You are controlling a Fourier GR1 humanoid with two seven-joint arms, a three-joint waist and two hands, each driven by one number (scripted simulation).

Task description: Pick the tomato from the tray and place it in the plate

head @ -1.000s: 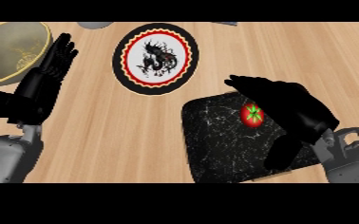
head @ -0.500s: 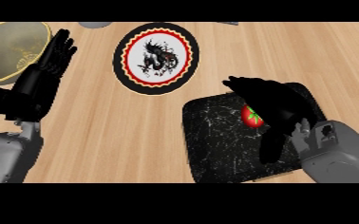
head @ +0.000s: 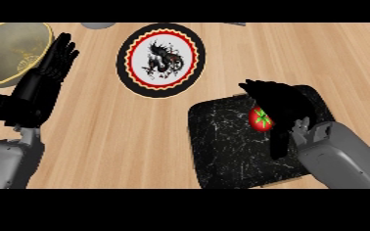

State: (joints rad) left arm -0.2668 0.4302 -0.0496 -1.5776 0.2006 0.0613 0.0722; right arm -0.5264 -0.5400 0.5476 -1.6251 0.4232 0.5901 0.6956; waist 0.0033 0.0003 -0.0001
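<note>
A red tomato [head: 260,119] with a green stem lies on the black marbled tray [head: 224,149] at the lower right. My right hand [head: 283,105] is at its right side, still open, fingers stretched out past its far side and hiding part of it. The round plate [head: 161,58], with a black rim, red scalloped ring and dark drawing on white, lies on the wooden counter to the upper left of the tray, with nothing on it. My left hand [head: 43,83] rests open at the left edge, fingers up.
A large pale bowl [head: 18,49] sits at the upper left corner, just behind the left hand. A grey object [head: 98,25] pokes in at the top edge. Bare wooden counter lies between the plate and the tray.
My right hand has moved in beside the tomato and its fingers are still stretched out. The left hand has barely shifted.
</note>
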